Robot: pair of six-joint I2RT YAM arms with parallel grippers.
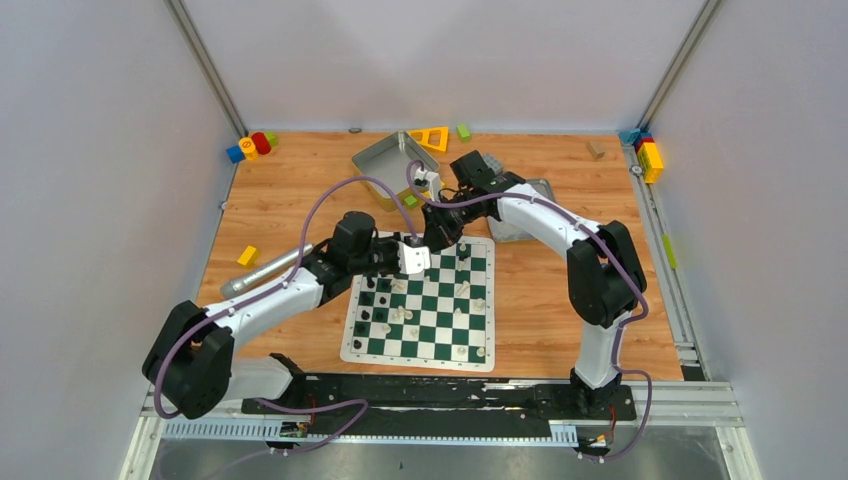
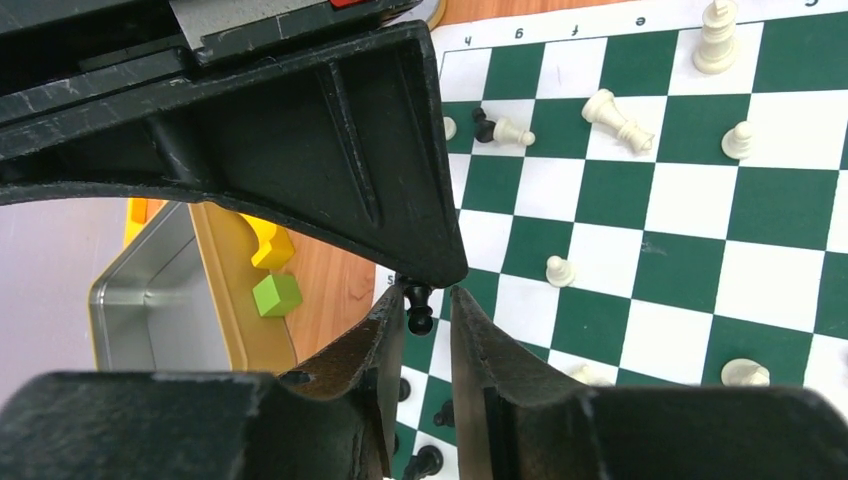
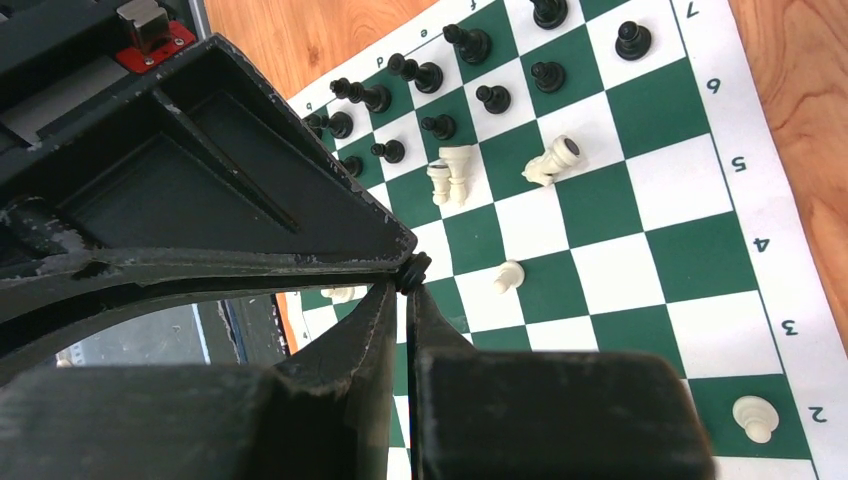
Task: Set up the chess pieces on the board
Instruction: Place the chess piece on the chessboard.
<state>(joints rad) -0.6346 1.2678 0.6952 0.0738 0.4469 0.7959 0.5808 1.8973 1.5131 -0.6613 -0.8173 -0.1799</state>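
The board (image 1: 415, 357) lies in front of both arms, with black chess pieces (image 3: 440, 127) crowded along its left side and white chess pieces (image 2: 617, 115) scattered, some tipped over. Both grippers meet above the board's far edge. My right gripper (image 3: 405, 290) is shut on a small black pawn (image 3: 413, 270) at its very tip. In the left wrist view that pawn (image 2: 419, 308) hangs between the fingers of my left gripper (image 2: 428, 298), which is open: the jaws stand narrowly apart, with a gap showing on the pawn's right side.
A metal tray (image 1: 385, 165) stands just beyond the board's far-left corner, with a green block (image 2: 277, 294) beside it. A second grey tray (image 1: 520, 225) sits behind the right arm. Toy blocks lie at the far-left corner (image 1: 250, 145) and far-right corner (image 1: 648, 155). A grey cylinder (image 1: 265, 270) lies left of the board.
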